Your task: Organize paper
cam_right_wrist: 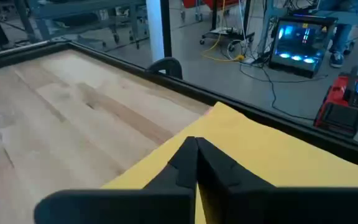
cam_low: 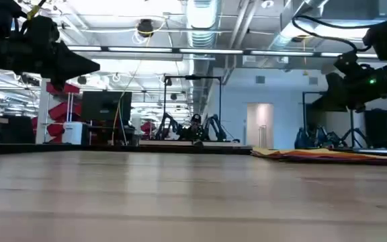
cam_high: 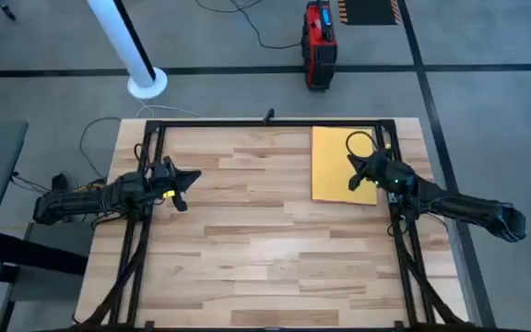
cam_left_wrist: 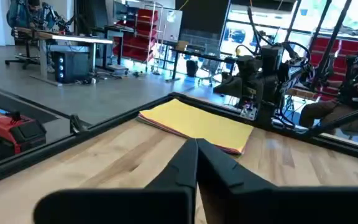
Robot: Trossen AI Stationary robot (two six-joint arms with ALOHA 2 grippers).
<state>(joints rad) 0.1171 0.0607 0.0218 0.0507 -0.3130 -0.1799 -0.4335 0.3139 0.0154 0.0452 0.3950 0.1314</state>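
Your stack of coloured paper sheets point(cam_high: 342, 163), yellow on top, looks squared at the wooden bench's point(cam_high: 247, 249) far right corner; both claws, left gripper point(cam_high: 184, 184) and right gripper point(cam_high: 356, 172), are closed and empty, so little seems left.

Black jointed arms, tapered black claws point(cam_high: 190, 177)

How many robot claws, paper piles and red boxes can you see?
Robot claws: 2, the left claw and the right claw, both shut.
Paper piles: 1, the paper, yellow on top.
Red boxes: 1, the red box on the floor.
Total: 4
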